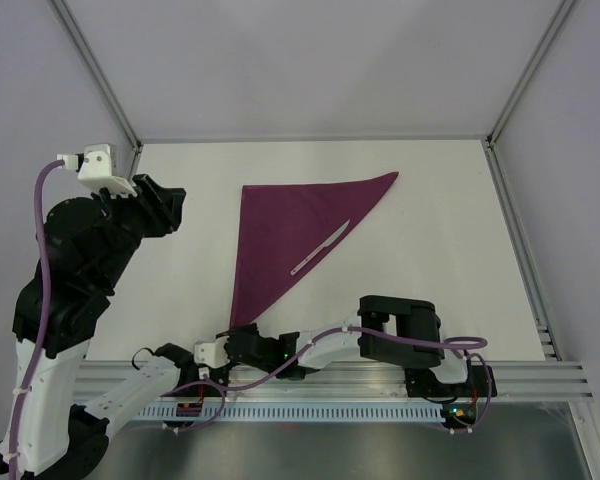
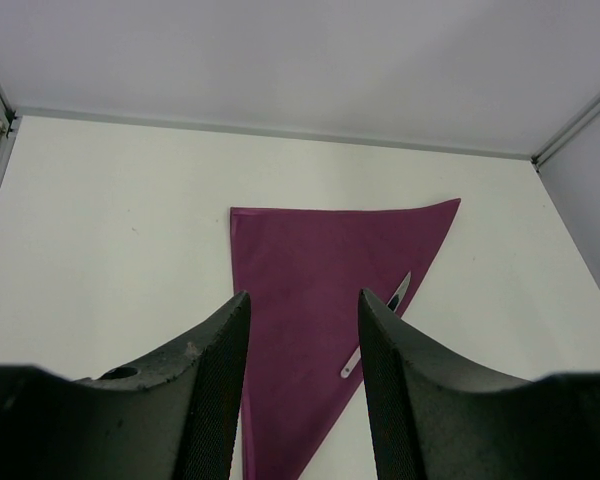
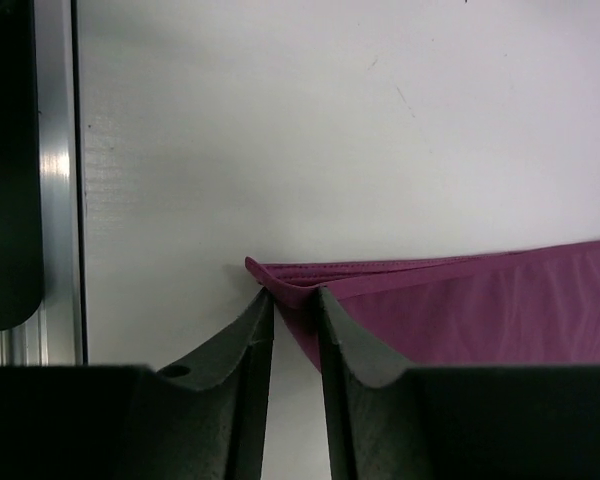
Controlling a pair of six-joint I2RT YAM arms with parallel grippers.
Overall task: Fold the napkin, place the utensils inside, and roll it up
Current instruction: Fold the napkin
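You have the napkin (image 1: 280,240) lying flat on the white table (image 1: 440,250), folded into a long triangle; its longest edge slants along the right side, and its sharpest corner points back toward the arm bases. The cloth is plain deep purple-maroon with a stitched hem showing at that near corner. A slim silver table knife (image 1: 320,248) rests on the napkin close to its right-hand slanted edge, lying along that edge.

Your right gripper (image 3: 292,295) sits low at the napkin's near corner; its jaws stand narrowly apart, a strip of table showing between them, and the hemmed corner lies across the gap at the tips; you cannot tell from these views whether either pad presses the cloth. The aluminium rail (image 3: 55,200) at the table's near edge runs just beside it.

Your left gripper (image 2: 302,295) hangs raised over the table's left side, well apart from the napkin, jaws part open and holding nothing; a purple cable (image 1: 42,200) loops up along that arm.
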